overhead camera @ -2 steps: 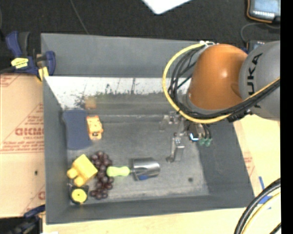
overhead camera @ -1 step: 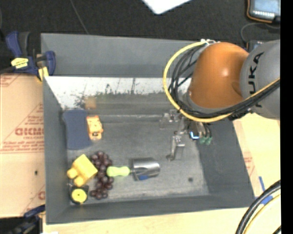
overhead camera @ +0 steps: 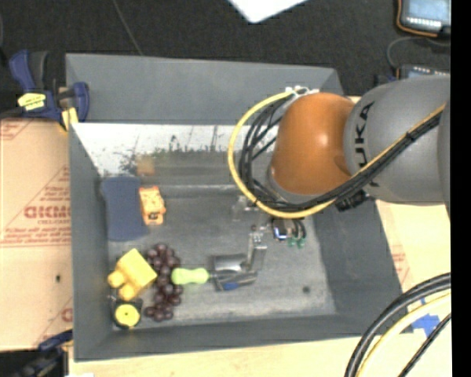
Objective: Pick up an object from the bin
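From my station I see the gripper [overhead camera: 237,272] down low near the bin [overhead camera: 220,93] floor, right of centre, hanging under the arm's orange cover [overhead camera: 310,144]. I cannot tell whether it is open or closed, as its tip blends into a shiny patch there. I see nothing clearly held in it, so I judge the pick not yet made. The grasp and the lift out are both left to do.

The closest thing is a small light-green piece [overhead camera: 190,276] lying on the floor just beside the tip, on its left. A tiny blue bit [overhead camera: 228,286] sits right under the tip, and I cannot say what it is.

Touching the green piece's far end is a bunch of dark purple grapes [overhead camera: 163,281], and against the grapes sits a yellow block [overhead camera: 133,272]. A yellow round piece [overhead camera: 126,315] lies in the front-left corner. Further back on the left are a dark blue block [overhead camera: 123,206] and a small orange-yellow toy [overhead camera: 151,205] beside it, both well apart from the gripper.

Around the tip the floor is mostly bare, so little stands in the way. My one worry is that the grapes crowd the green piece on its left and could get nudged.
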### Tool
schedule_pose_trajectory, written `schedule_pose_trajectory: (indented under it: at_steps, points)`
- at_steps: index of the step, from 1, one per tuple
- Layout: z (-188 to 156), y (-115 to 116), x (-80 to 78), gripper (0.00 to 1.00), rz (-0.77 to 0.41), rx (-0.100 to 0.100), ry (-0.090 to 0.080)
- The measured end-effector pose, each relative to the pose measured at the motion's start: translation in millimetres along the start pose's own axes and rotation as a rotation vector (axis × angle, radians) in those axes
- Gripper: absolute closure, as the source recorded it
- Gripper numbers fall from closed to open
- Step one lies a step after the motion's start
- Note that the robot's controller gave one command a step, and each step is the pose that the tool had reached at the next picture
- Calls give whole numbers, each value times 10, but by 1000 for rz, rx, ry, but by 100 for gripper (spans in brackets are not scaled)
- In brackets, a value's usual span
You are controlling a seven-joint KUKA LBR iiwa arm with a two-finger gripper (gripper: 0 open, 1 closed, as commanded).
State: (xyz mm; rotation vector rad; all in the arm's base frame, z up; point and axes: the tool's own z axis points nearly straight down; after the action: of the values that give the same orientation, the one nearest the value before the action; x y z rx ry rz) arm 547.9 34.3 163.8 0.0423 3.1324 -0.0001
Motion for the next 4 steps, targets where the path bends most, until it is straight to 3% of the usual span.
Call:
schedule_pose_trajectory:
  at_steps: [1, 2, 3, 4]
  points:
    - [538, 124, 194, 0, -23, -2, 2]
    - [933, 85, 458, 100, -378, 0, -1]
    - [933, 85, 458, 100, -377, 0, -1]
    - [529, 86, 442, 100, -375, -1, 7]
